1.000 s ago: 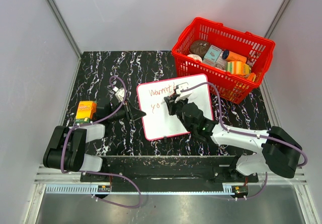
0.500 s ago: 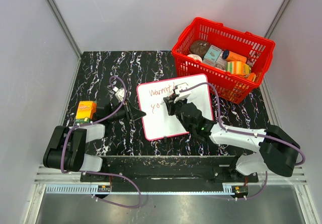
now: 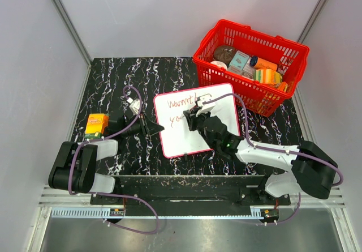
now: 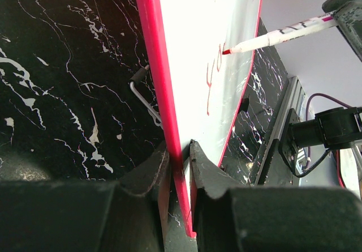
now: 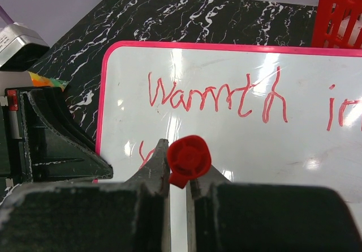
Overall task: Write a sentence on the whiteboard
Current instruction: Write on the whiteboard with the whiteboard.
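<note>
The whiteboard (image 3: 181,130), white with a thin red frame, lies mid-table. Its red sentence (image 3: 180,102) reads "Warmth in" on the first line (image 5: 218,100), with "yo" begun below (image 3: 174,119). My left gripper (image 3: 157,128) is shut on the board's left edge (image 4: 164,93), its fingers (image 4: 150,175) clamping the frame. My right gripper (image 3: 193,116) is shut on a red marker; its cap end (image 5: 188,158) faces the right wrist camera. The marker tip (image 4: 226,51) touches the board beside the second line.
A red basket (image 3: 266,102) with several groceries stands at the back right, close to the board's far corner. An orange box (image 3: 97,125) lies at the left. A wire stand leg (image 4: 141,93) shows under the board.
The right gripper has shifted only slightly over the second line; the writing there looks a little longer. The left gripper has not moved.
</note>
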### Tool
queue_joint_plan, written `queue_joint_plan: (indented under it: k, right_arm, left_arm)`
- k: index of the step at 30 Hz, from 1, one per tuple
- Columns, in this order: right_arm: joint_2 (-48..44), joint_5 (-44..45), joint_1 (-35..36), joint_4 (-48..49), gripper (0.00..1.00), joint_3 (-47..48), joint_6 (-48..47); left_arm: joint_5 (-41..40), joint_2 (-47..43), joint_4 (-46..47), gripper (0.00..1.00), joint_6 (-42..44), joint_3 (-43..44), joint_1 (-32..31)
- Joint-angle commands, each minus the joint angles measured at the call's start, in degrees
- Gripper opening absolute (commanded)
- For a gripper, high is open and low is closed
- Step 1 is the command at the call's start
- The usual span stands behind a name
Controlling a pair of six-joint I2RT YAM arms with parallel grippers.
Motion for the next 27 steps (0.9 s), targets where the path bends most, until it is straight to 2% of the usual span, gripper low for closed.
queue_joint_plan:
  k: [1, 17, 27]
  right_arm:
    - [-1.22, -0.74, -0.57, -0.76, 0.00, -1.09, 1.08]
    - [-2.72, 1.80, -0.57, -2.17, 0.00, -2.15, 1.25]
    - [-0.87, 4.71, -1.36, -1.55, 0.00, 1.36, 0.55]
  left_arm:
    - [-0.29, 0.01, 2.66, 0.00, 3.59, 1.26, -0.43]
    - [-0.46, 0.01, 2.66, 0.00, 3.59, 1.35, -0.52]
    - [-0.46, 0.01, 2.48, 0.00, 3.59, 1.35, -0.52]
